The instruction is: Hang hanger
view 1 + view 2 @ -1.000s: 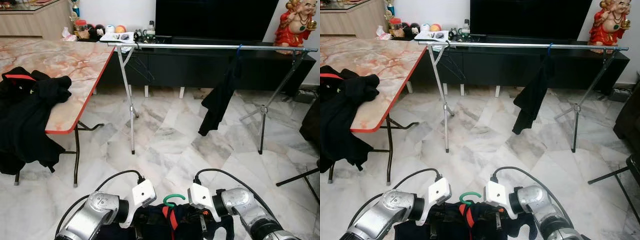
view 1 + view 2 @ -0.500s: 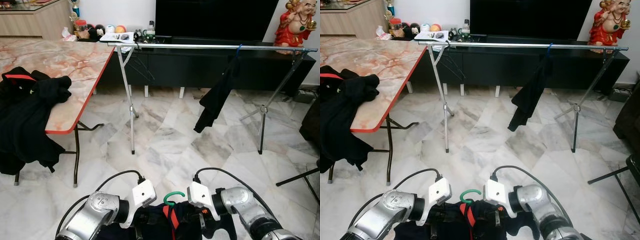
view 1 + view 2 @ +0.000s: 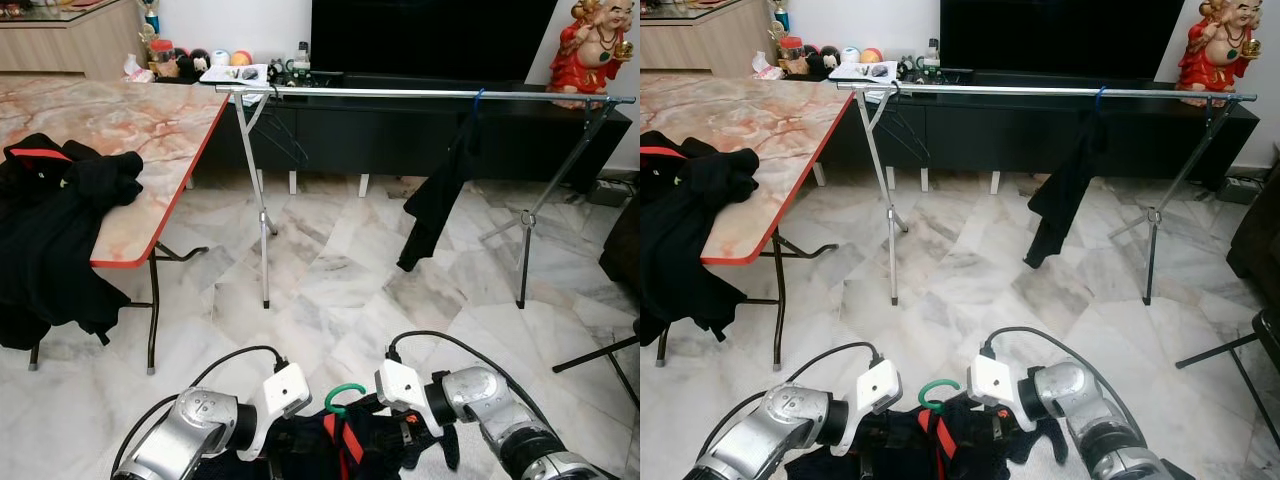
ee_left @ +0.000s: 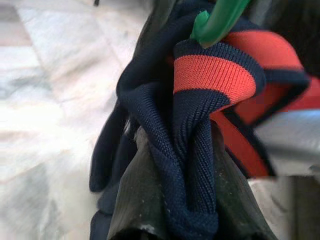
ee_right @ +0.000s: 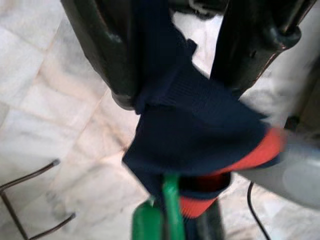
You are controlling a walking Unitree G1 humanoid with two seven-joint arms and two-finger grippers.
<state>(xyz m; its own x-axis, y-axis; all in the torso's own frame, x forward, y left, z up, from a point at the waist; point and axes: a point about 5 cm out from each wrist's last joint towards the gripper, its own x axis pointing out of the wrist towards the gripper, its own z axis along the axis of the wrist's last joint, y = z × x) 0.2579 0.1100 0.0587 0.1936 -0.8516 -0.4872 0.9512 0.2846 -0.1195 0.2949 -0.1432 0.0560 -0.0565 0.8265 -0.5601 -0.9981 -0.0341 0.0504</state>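
Gripping a dark navy garment with a red-orange collar band point(image 3: 345, 445) on a green plastic hanger point(image 3: 343, 396), the left gripper point(image 4: 170, 200) holds it low at the near edge, jaws clamped on fabric beside the hook; the right gripper's jaws are open around the fabric. Far ahead stands a long silver clothes rail point(image 3: 420, 94), with a black garment point(image 3: 440, 195) hanging toward its right, well apart.

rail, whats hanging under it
A black garment hangs from the rail on a blue hook, with bare wire hangers near its left end. The black garment covers its hanger's frame.
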